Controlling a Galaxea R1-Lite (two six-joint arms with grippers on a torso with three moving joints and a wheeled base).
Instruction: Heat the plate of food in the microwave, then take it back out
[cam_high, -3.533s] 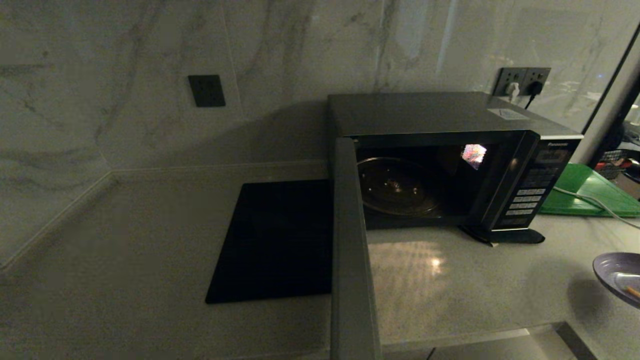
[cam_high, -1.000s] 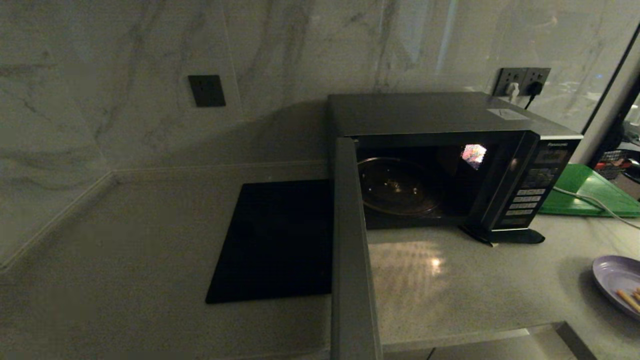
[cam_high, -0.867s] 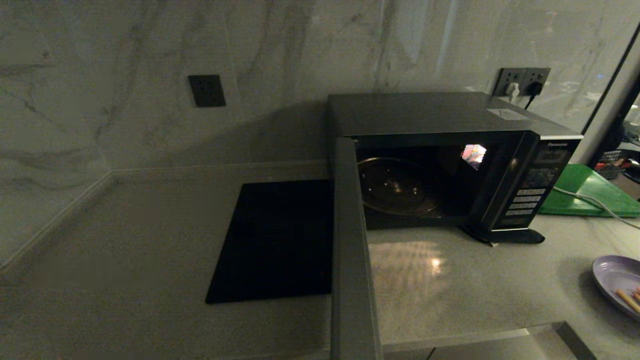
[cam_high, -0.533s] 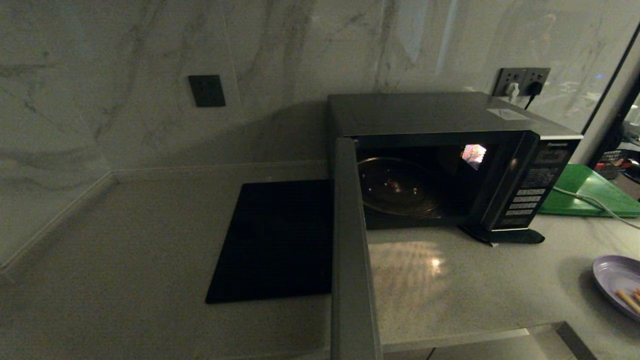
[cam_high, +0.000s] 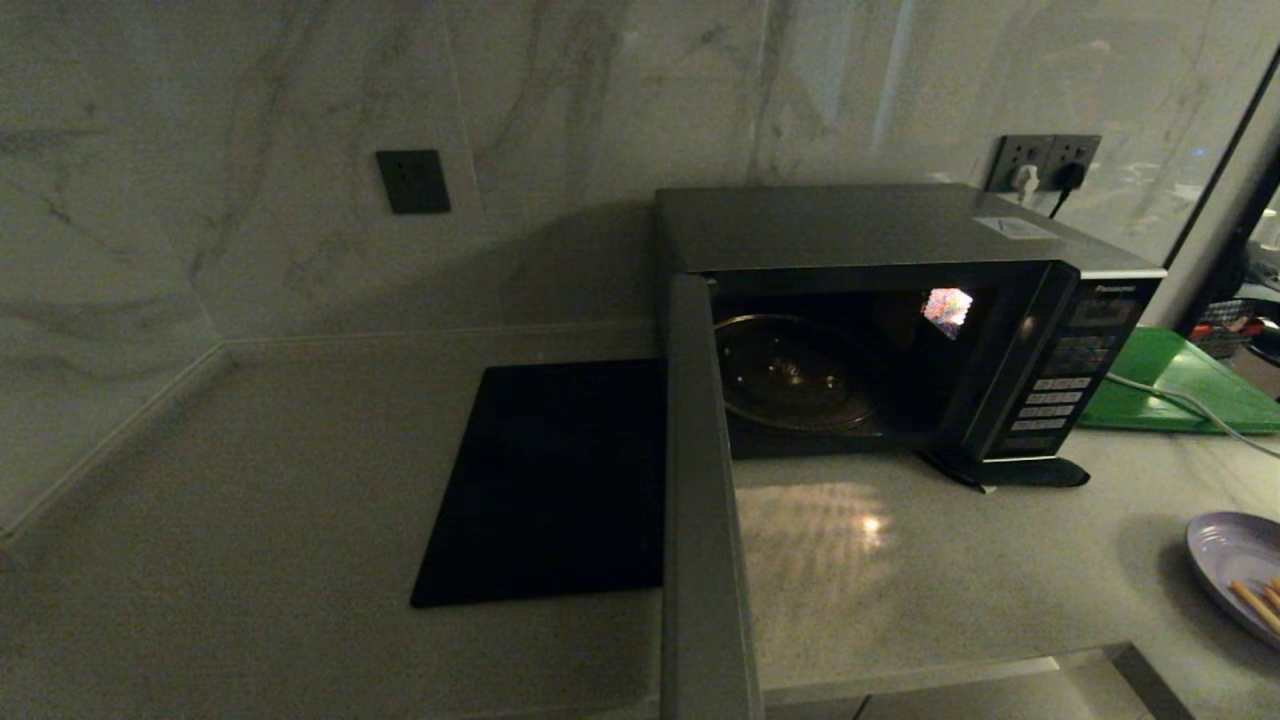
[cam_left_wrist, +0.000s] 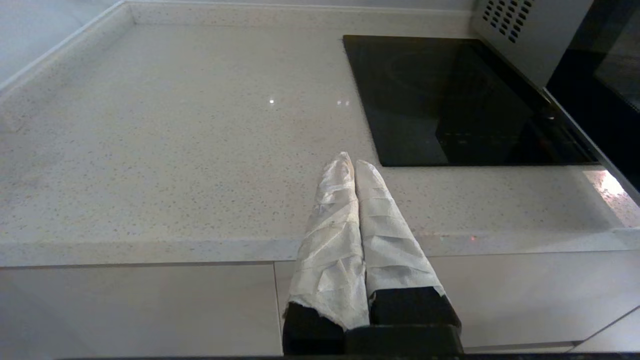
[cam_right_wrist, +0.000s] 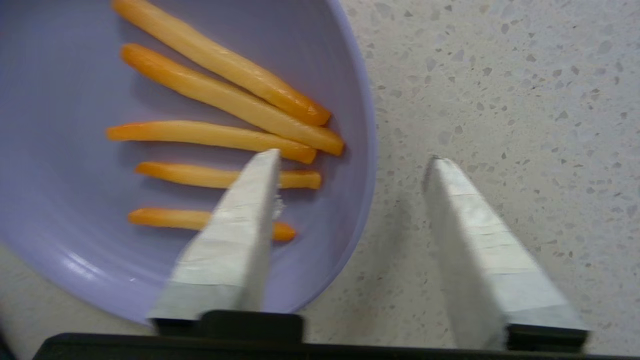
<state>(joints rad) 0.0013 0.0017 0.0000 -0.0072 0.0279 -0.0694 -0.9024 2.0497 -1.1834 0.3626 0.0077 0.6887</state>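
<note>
So the right gripper (cam_right_wrist: 350, 160) is hovering with its jaws spread apart, straddling the rim of the plate (cam_right_wrist: 350, 125), one finger over the fries (cam_right_wrist: 225, 102), the other over bare counter (cam_right_wrist: 500, 75), gripping nothing. The plate (cam_high: 1235, 570) is sitting flat near the front right edge of the counter (cam_high: 900, 570), half cut off in the head view. The left gripper (cam_left_wrist: 354, 162) is hanging parked off the counter's front edge, its wrapped fingers (cam_left_wrist: 340, 200) pressed together on nothing. The microwave (cam_high: 880, 300) is standing toward the back, well apart from the plate, its door (cam_high: 700, 500) swinging wide open toward the front edge, and the glass turntable (cam_high: 790, 375) is lying bare inside. A black glass square (cam_high: 550, 480) is lying just left of the microwave, a green board (cam_high: 1170, 385) just right.
</note>
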